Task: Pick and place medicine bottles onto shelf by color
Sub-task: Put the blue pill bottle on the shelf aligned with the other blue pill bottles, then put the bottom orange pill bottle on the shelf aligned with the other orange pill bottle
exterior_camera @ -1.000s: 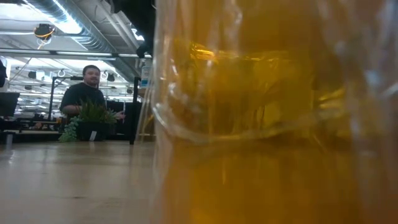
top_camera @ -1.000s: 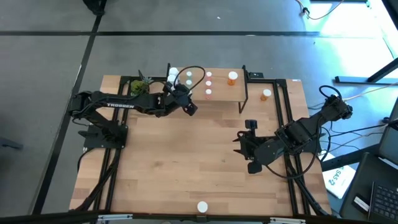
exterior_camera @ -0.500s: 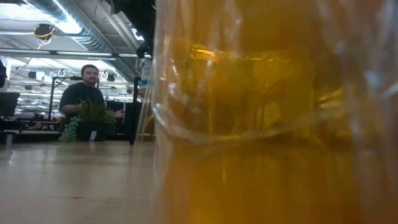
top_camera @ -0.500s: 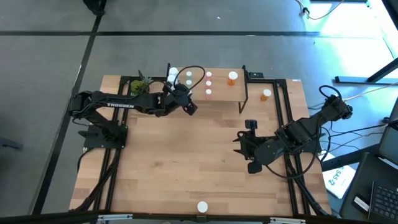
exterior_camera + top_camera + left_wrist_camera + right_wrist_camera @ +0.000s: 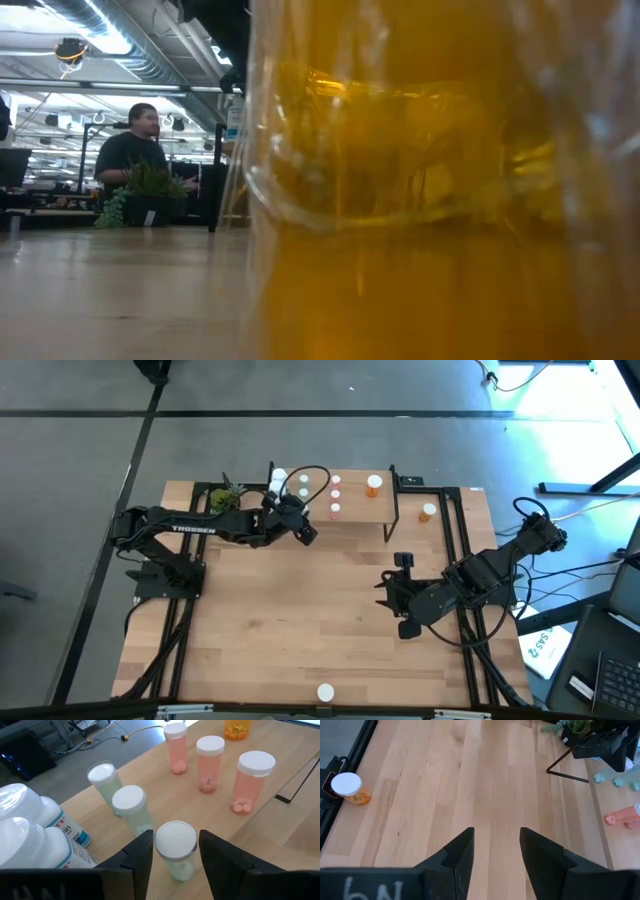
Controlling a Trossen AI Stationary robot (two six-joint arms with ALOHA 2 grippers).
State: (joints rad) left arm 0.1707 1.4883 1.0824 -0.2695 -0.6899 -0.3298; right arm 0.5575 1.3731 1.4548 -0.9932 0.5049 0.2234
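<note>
Left gripper (image 5: pixel 176 851) at shelf (image 5: pixel 350 515) edge, fingers either side of pale green bottle (image 5: pixel 176 847), contact unclear. Right gripper (image 5: pixel 496 851) spread, empty, over table (image 5: pixel 485 790). Orange bottle (image 5: pixel 349 789) near table edge.

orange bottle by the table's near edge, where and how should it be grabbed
Judging from the high view, the orange bottle stands upright with its white cap up and nothing beside it. Best to come straight down and close the end effector across the round body just under the cap. The right end effector, open and empty, looks nearer.
</note>
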